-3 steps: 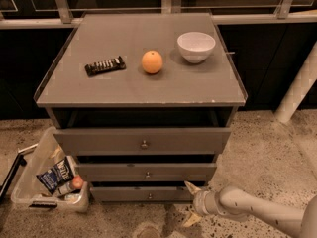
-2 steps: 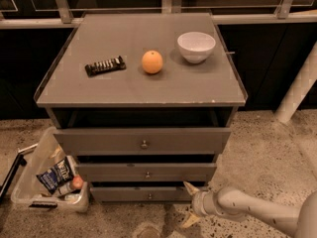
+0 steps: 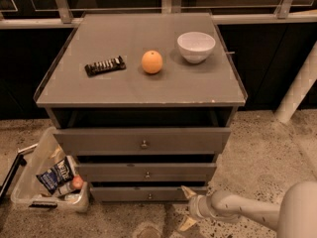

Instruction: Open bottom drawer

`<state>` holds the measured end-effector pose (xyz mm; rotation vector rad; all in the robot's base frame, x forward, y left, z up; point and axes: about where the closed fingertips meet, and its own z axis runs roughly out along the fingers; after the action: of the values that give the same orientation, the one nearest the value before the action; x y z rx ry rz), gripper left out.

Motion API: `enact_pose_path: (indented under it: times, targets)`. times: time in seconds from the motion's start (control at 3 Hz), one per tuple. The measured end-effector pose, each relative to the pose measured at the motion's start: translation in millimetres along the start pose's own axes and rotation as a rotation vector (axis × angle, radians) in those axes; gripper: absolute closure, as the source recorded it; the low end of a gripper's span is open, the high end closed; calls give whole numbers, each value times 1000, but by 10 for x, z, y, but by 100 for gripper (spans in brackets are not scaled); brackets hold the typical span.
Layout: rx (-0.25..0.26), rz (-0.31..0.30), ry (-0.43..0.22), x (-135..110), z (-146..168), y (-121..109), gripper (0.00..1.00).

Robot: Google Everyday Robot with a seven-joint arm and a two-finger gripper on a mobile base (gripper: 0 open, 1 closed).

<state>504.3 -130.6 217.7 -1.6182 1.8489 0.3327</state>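
The hand (image 3: 187,208) hangs low near the floor, in front of the right end of the bottom drawer (image 3: 129,194), its two fingers spread apart and grasping nothing. That drawer is the lowest front in the grey cabinet (image 3: 64,140), its small knob (image 3: 149,196) untouched. On the surface (image 3: 129,90) above sit a snack bar (image 3: 104,65), an orange (image 3: 152,62) and a white bowl (image 3: 196,46)
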Motion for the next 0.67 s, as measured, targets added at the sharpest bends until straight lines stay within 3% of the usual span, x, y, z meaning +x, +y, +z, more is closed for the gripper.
enact_pose_path:
  times: [0.33,0.67]
  targets:
    - [7,4,11,83,85,-24,0]
    - [47,-8,14,126,98,-188,0]
